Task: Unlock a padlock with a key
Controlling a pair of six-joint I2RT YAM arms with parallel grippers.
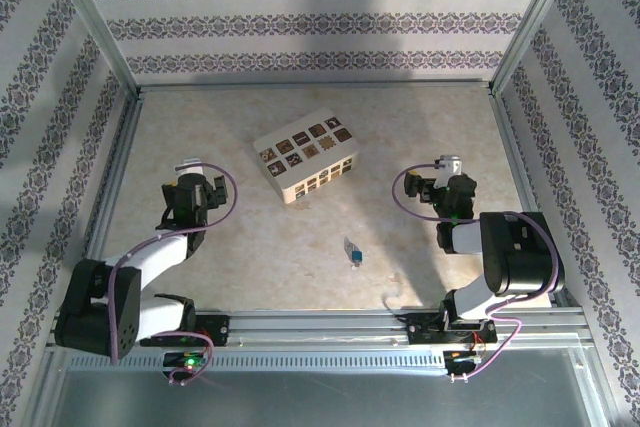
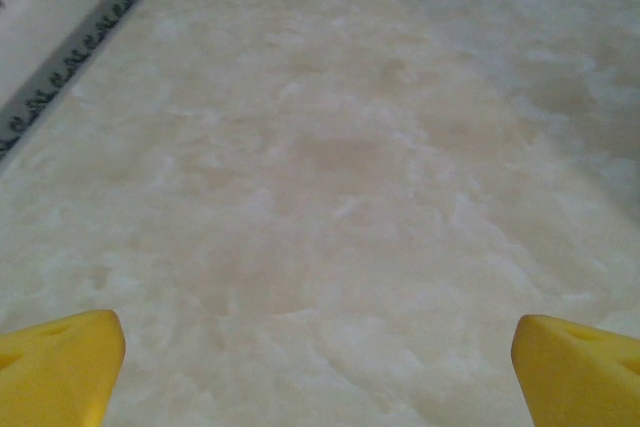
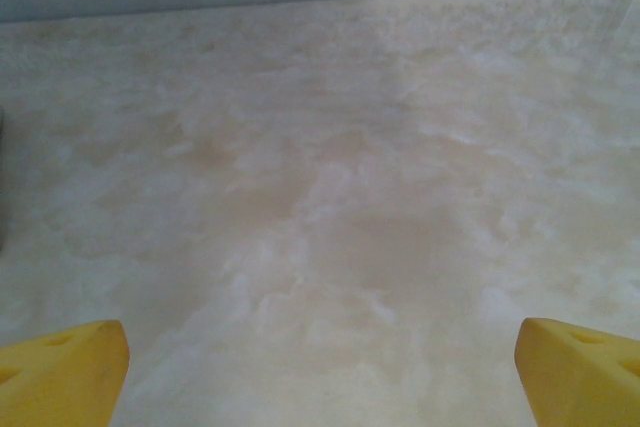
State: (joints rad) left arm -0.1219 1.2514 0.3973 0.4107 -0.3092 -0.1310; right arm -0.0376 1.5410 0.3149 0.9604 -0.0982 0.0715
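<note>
My left tool [image 2: 318,377] and my right tool [image 3: 320,377] both stand with their yellow fingers [image 2: 60,362] spread wide, with nothing between them but bare table. The left tool hangs to the left of the cream rectangular box with rows of dark square windows [image 1: 305,157]. The right tool is well off to that box's right.

The task's thing, a small silver-and-blue metal piece [image 1: 352,252], lies flat on the table on the near side of the box, a little to its right and well apart from it. It is too small for me to tell padlock from key, or whether the two are joined. I judge it hard, stiff, light for my arms yet dense, and slick on its metal faces. Lying so low, it will likely skid if nudged. I would close across the flat sides of the body, not on a shackle or a thin blade.

The pale marbled table [image 1: 230,247] looks smooth and level. Patterned papered walls [image 1: 300,22] and a grey metal frame [image 1: 100,47] close it in beyond the box and on both sides.
</note>
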